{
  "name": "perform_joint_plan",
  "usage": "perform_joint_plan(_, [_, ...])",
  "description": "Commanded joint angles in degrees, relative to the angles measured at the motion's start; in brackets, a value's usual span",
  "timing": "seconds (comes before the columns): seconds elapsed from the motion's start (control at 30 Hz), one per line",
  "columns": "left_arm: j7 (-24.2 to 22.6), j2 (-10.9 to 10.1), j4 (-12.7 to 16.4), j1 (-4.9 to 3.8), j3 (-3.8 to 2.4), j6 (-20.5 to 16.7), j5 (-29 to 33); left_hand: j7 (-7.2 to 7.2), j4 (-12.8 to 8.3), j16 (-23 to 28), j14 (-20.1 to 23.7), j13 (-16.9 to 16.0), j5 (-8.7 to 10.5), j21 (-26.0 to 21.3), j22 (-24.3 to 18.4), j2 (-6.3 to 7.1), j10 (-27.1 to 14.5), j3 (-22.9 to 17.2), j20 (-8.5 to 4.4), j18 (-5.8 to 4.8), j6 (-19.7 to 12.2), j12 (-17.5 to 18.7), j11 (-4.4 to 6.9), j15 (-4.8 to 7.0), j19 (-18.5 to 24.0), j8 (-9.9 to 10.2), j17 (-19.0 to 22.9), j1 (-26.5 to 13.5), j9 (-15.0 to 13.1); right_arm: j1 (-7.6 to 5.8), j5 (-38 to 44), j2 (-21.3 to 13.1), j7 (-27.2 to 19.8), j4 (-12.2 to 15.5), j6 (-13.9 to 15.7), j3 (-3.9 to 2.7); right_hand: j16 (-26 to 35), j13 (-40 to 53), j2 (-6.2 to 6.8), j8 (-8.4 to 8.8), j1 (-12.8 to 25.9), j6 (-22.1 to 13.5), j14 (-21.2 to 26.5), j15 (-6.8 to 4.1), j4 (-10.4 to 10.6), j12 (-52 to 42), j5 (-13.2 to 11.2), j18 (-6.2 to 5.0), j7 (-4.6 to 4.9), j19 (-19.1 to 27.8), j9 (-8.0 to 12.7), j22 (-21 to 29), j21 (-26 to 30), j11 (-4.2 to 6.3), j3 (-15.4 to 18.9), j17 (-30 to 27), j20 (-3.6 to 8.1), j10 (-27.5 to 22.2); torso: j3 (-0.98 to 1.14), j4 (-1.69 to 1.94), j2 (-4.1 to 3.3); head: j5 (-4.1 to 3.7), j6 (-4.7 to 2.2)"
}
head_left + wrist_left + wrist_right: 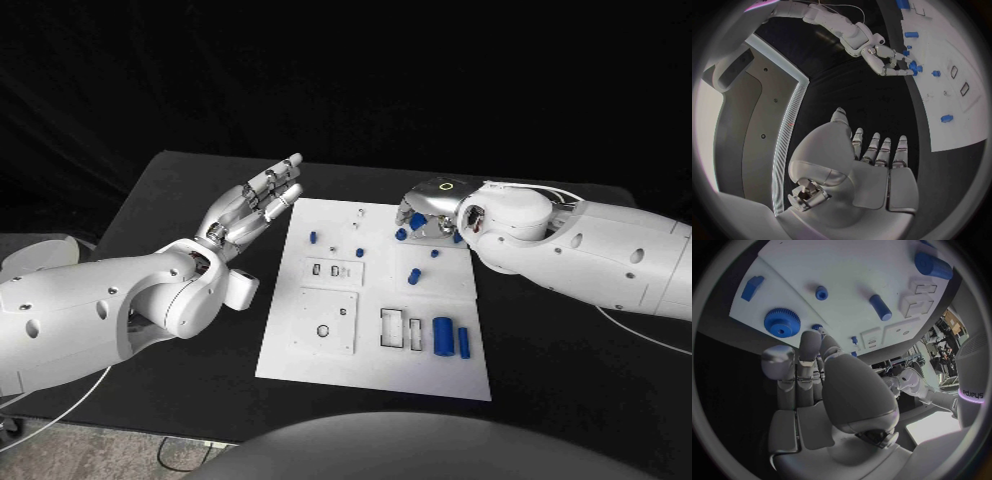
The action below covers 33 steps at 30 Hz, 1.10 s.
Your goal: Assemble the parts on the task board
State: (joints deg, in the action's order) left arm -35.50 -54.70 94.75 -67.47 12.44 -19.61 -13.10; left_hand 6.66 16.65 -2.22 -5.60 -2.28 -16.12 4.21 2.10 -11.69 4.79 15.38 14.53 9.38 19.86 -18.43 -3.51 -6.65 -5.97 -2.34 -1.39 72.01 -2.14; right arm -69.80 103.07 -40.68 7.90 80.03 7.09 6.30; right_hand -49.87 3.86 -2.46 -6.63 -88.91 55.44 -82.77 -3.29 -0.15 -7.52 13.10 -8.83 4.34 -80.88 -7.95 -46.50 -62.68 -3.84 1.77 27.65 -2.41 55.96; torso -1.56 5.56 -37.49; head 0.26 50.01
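With the left hand (257, 203) flat and empty at the task board's (433, 375) upper-left edge, the right hand (433, 215), fingers apparently empty over the blue gear (782, 322), should likely close squarely around its rim.

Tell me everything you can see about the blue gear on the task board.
The blue gear is a small round toothed wheel, matte like plastic, with a raised hub and a hole at its centre. It lies flat near a far corner of the white task board, close to the board's edge. The right hand is over that corner, its fingertips close beside the gear; whether they touch it cannot be told.
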Motion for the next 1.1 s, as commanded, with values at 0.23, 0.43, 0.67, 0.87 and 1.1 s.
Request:
perform_joint_plan(0.23, [-0.15,0.47,-0.45,-0.03,-0.03,2.01,-0.38,-0.84,0.02,-0.39,-0.42,-0.07,-0.69,0.49,0.06,-0.04,-0.07,-0.35,0.37,1.04,-0.44,-0.14,-0.65,-0.24,-0.23,0.24,-0.07,0.88,0.00,0.77,0.78,1.01,-1.09,-1.92,3.38,0.01,-0.32,-0.07,-0.30,0.30,0.94,0.65,0.30,0.24,0.45,0.63,0.26,1.18,-0.08,0.78,-0.17,-0.31,-0.44,-0.32,-1.61,0.07,-0.18,0.43,-0.08,0.12,0.16,-0.20,-0.01])
perform_joint_plan(0.43, [-0.32,0.78,-1.02,0.07,-0.02,2.23,0.23,-1.39,0.03,-0.43,-0.54,-0.07,-1.07,0.58,0.06,-0.14,-0.08,-0.27,0.59,1.04,-0.99,-0.19,-0.96,-0.47,-0.33,0.30,-0.08,1.19,0.05,1.21,-0.29,1.69,-1.90,-3.40,4.18,0.01,0.20,-0.10,-0.04,1.23,2.04,0.45,0.84,0.53,1.13,1.22,4.85,1.04,0.03,1.50,-0.11,0.00,-0.13,-0.65,-3.71,-0.71,-0.50,0.53,-0.13,0.17,0.22,-0.28,-0.01])
perform_joint_plan(0.67, [-0.37,0.98,-1.29,0.13,-0.02,2.38,0.58,-1.53,0.01,-0.46,-0.62,-0.08,-1.35,0.64,0.07,-0.20,-0.10,-0.27,0.72,1.03,-1.06,-0.22,-1.14,-0.61,-0.41,0.29,-0.10,1.39,0.04,1.70,-1.44,2.46,-2.97,-4.93,5.47,0.00,0.06,-0.04,1.13,2.88,3.72,-1.34,0.80,0.72,2.39,1.53,5.09,1.00,-0.22,1.77,0.41,-0.53,-0.36,-0.90,-6.72,-0.71,-0.70,1.14,-0.16,0.12,0.34,-0.23,-0.01])
perform_joint_plan(0.87, [-0.26,1.08,-1.45,0.15,-0.02,2.57,0.65,-1.62,0.00,-0.49,-0.72,-0.09,-1.56,0.68,0.08,-0.23,-0.06,-0.26,0.81,1.03,-1.01,-0.34,-1.27,-0.68,-0.45,0.26,-0.11,1.54,0.02,2.06,-2.07,3.11,-3.51,-5.89,4.68,0.00,0.12,-0.01,1.68,2.86,4.08,-1.37,0.90,0.75,2.65,1.48,4.78,0.96,-0.08,1.93,0.47,-0.54,-0.30,-0.87,-7.68,-0.81,-0.75,1.53,-0.14,0.11,0.46,-0.10,-0.01])
perform_joint_plan(1.1, [-0.18,1.21,-1.63,0.15,-0.02,2.75,0.67,-1.66,-0.03,-0.52,-0.79,-0.09,-1.82,0.73,0.09,-0.23,-0.08,-0.27,0.90,1.04,-1.10,-0.30,-1.39,-0.75,-0.52,0.26,-0.13,1.78,0.03,2.54,-2.44,3.52,-3.95,-6.89,3.05,0.00,0.14,0.00,2.52,2.65,4.29,-0.88,1.02,0.73,2.72,1.47,4.55,0.95,0.14,2.09,0.42,-0.70,-0.31,-0.81,-8.79,-0.84,-0.77,1.91,-0.13,0.10,0.58,-0.17,-0.01])
